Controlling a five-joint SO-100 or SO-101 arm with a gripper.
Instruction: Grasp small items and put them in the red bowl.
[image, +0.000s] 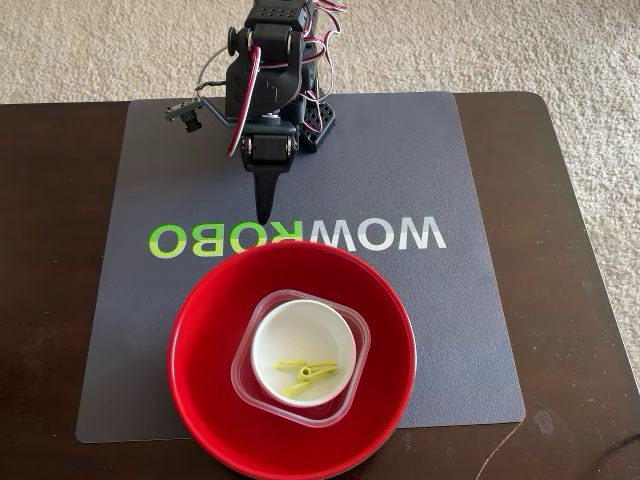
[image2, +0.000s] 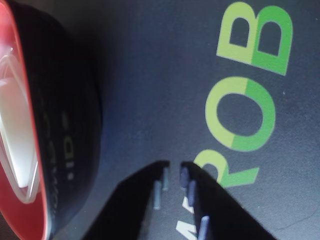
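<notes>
My end effector (image: 263, 215) points down at the grey mat (image: 420, 170), fingers together and empty, just beyond the red bowl (image: 200, 340). Inside that bowl sits the clear tub (image: 248, 372), holding the white bowl (image: 300, 330) with the yellow-green clip (image: 306, 370) in it.

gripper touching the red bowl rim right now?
Apart. In the fixed view the gripper tip points down at the mat lettering, with a strip of grey mat visible between it and the red bowl rim.
</notes>
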